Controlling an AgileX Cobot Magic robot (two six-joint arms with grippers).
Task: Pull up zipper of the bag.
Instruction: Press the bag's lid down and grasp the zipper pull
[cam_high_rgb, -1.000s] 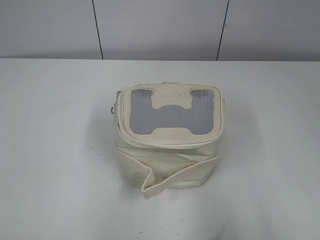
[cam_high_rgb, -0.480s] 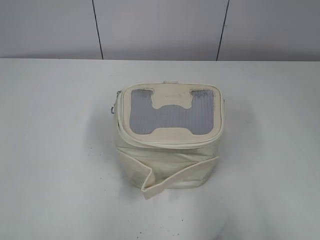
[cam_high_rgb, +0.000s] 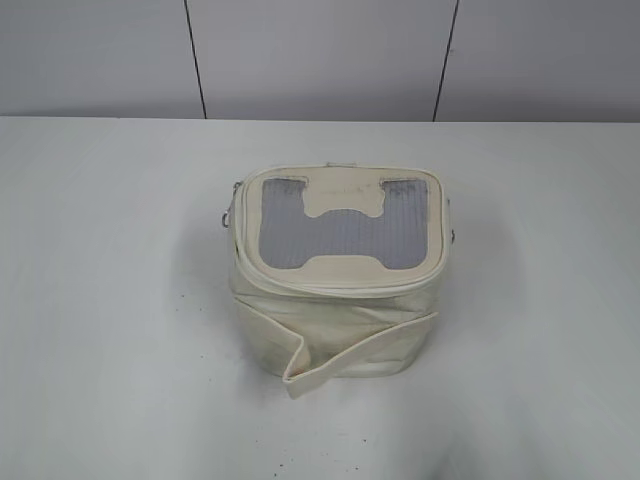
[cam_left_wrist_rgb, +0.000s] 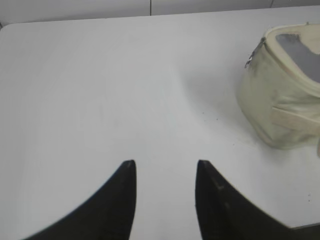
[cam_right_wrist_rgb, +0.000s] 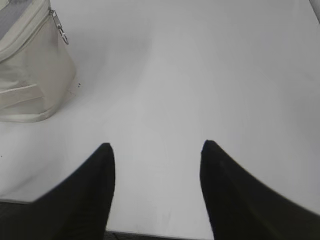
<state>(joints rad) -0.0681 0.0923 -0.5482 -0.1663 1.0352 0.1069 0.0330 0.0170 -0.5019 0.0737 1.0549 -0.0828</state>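
Note:
A cream box-shaped bag (cam_high_rgb: 335, 290) with a grey window in its lid stands at the middle of the white table (cam_high_rgb: 100, 300). A zipper runs round the lid edge, with a metal pull (cam_high_rgb: 229, 214) hanging at the bag's left side and another small pull (cam_high_rgb: 452, 238) at its right. The bag also shows at the right of the left wrist view (cam_left_wrist_rgb: 280, 95) and at the upper left of the right wrist view (cam_right_wrist_rgb: 30, 75), where a zipper pull (cam_right_wrist_rgb: 59, 26) hangs. My left gripper (cam_left_wrist_rgb: 165, 167) is open and empty, left of the bag. My right gripper (cam_right_wrist_rgb: 156, 150) is open and empty, right of the bag. Neither gripper shows in the exterior view.
A loose cream strap (cam_high_rgb: 340, 360) wraps the bag's front low down. A grey panelled wall (cam_high_rgb: 320, 55) stands behind the table. The table's near edge (cam_right_wrist_rgb: 150, 235) shows at the bottom of the right wrist view.
The bag has stayed in place; the small pull at its right side now shows a bit lower. No gripper appears in the exterior view now or earlier.

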